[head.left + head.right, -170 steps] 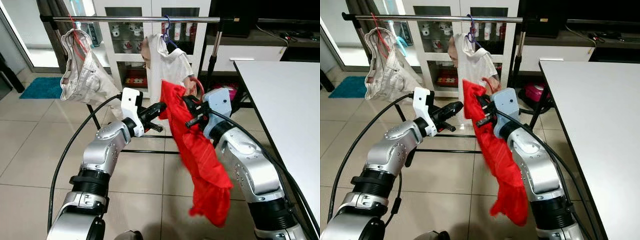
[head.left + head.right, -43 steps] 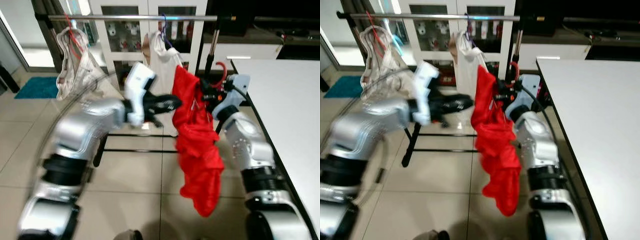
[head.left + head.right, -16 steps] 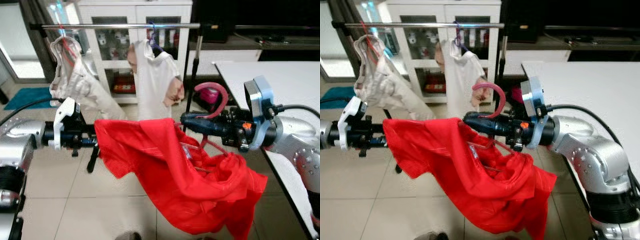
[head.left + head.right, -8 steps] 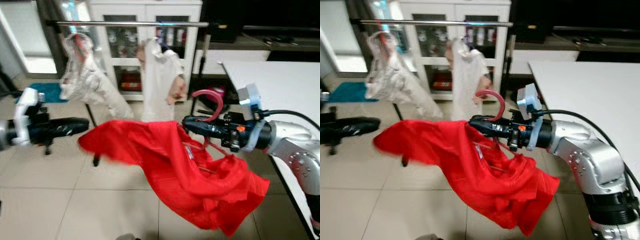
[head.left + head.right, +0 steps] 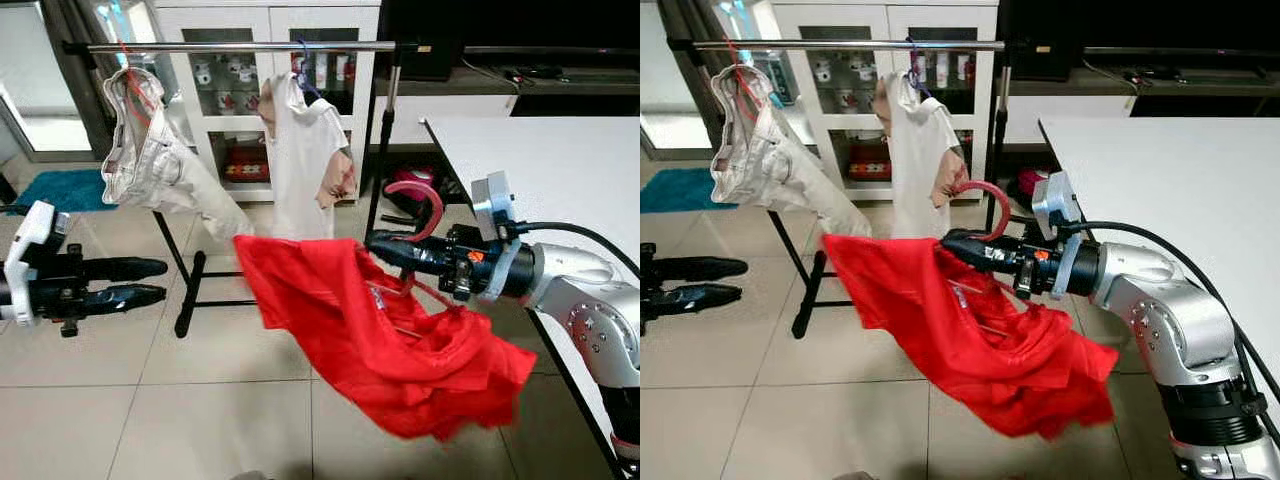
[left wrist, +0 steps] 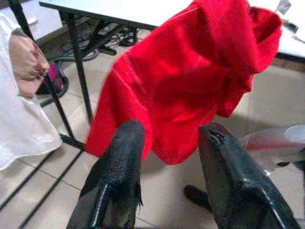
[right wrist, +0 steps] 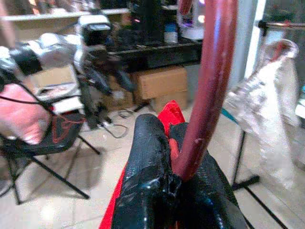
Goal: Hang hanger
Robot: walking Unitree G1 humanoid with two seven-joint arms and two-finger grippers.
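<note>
while my right end effector (image 5: 385,245) stays clenched on the red hanger (image 5: 428,196) below the rail (image 5: 230,46), red shirt (image 5: 380,340) draped beneath, my left end effector (image 5: 150,280) hangs released, well apart.

Even, bright indoor light across both eye views; daylight enters from a doorway at the far left, washing out the floor there. Soft sheen on the tile floor (image 5: 250,400), no hard shadows. Pale glare on the white table (image 5: 540,150). The eye views are sharp now, with slight bending of straight lines toward the edges, seen in the clothes rail (image 5: 240,46). Left wrist view: red shirt (image 6: 190,71) softly blurred, the near black fingers (image 6: 119,176) out of focus. Right wrist view: dimmer, warm cast, background smeared; hanger hook (image 7: 209,86) close and blurred; bright flare upper right.
</note>
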